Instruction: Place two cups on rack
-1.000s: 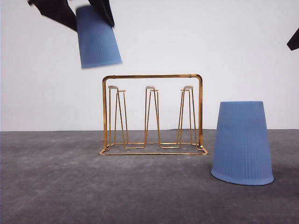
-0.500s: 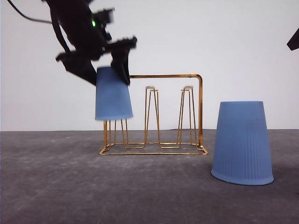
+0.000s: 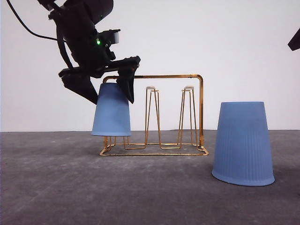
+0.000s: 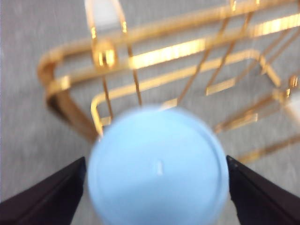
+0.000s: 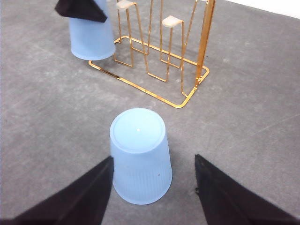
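A light-blue cup (image 3: 111, 112) hangs upside down over the left prong of the gold wire rack (image 3: 154, 76), its rim a little above the rack's base. My left gripper (image 3: 107, 88) is shut on this cup's upper end, one dark finger pressing each side. From the left wrist camera, the cup's round base (image 4: 158, 166) sits between the fingers above the rack's wires (image 4: 164, 49). The second cup (image 3: 243, 143) stands upside down on the table to the right of the rack. My right gripper (image 5: 153, 158) is open, its fingers up and to the right of that cup (image 5: 140, 145) and apart from it.
Two free prongs (image 3: 151, 88) with pale tips stand in the middle and right of the rack. Grey table surface (image 3: 56, 187) stretches in front of and left of the rack. A white wall stands behind.
My left gripper has brought the cup down from high on the left and onto the rack's left prong. It sits lower than half a second ago. The second cup has not moved.
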